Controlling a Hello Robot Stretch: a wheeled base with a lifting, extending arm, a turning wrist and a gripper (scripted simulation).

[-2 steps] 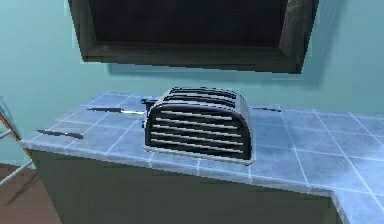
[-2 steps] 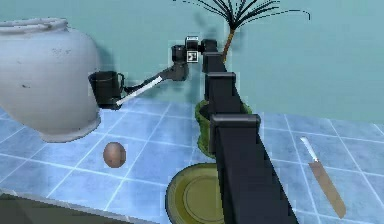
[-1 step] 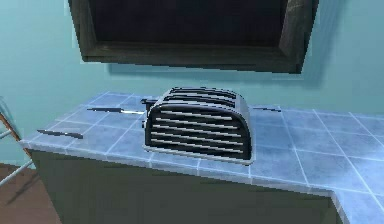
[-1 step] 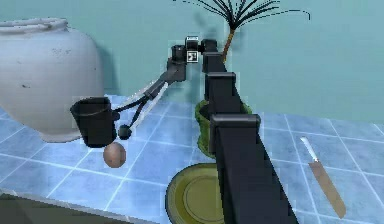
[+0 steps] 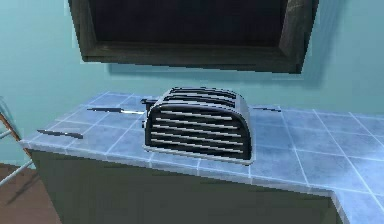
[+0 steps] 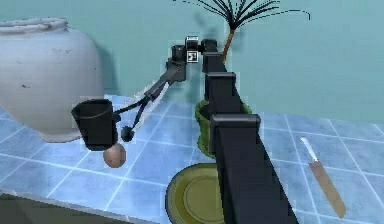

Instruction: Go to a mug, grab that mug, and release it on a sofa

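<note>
Arm side view: my gripper [image 6: 128, 128] is above the tiled counter [image 6: 60, 185]. The dark mug [image 6: 97, 122] is just at nine o'clock of its fingertips, in front of a big white vase [image 6: 40, 70]. I hold the mug. A brown egg-like thing [image 6: 115, 156] lies at five o'clock of the mug.

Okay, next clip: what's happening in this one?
The Stretch robot's arm reaches out over a blue tiled counter, and its jaws end at a dark mug in front of a big white vase. The mug is held, not standing on the counter. A brown egg-like thing, a green plate, a potted plant and a knife are nearby. Ahead sits a toaster.
</note>
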